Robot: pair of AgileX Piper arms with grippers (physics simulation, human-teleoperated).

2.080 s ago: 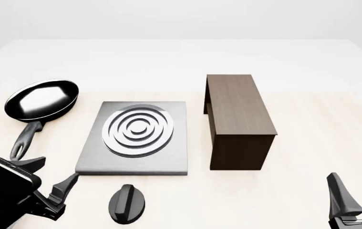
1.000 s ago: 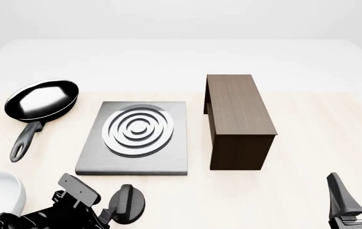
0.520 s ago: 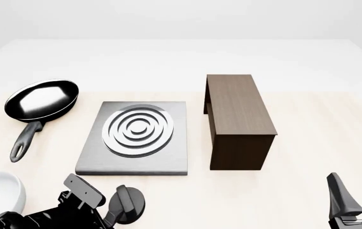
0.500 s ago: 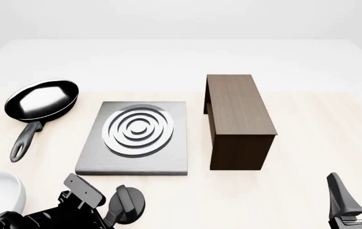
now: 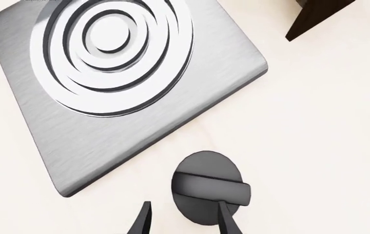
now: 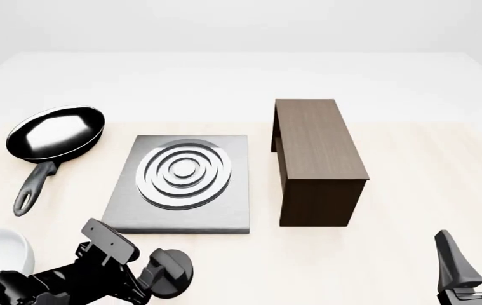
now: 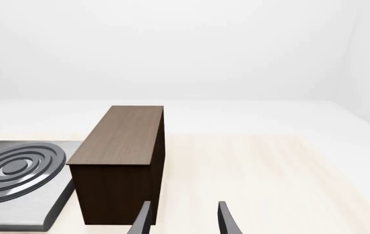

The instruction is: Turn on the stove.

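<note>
The left gripper [image 6: 134,270] has its 2 fingers spread wide beside the small black round knob [image 6: 169,274]; 1 fingertip [image 5: 225,220] overlaps the knob's rim, though contact is unclear. That knob lies just in front of the 1 flat grey metal stove slab [image 6: 183,184]. The right gripper [image 6: 478,257] hovers parted, holding nothing. 1 black frying pan [image 6: 54,133] and 1 dark brown wooden cabinet [image 6: 317,155] flank the slab.

right gripper [image 6: 478,267] cut by frame edges.

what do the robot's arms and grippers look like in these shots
Both are glossy black. The left gripper has blocky, angular fingers on a chunky black body. The right gripper shows two dark, tapered, blade-like fingers. In the wrist views the fingertips look thin and pointed. No cables or markings are visible.
</note>
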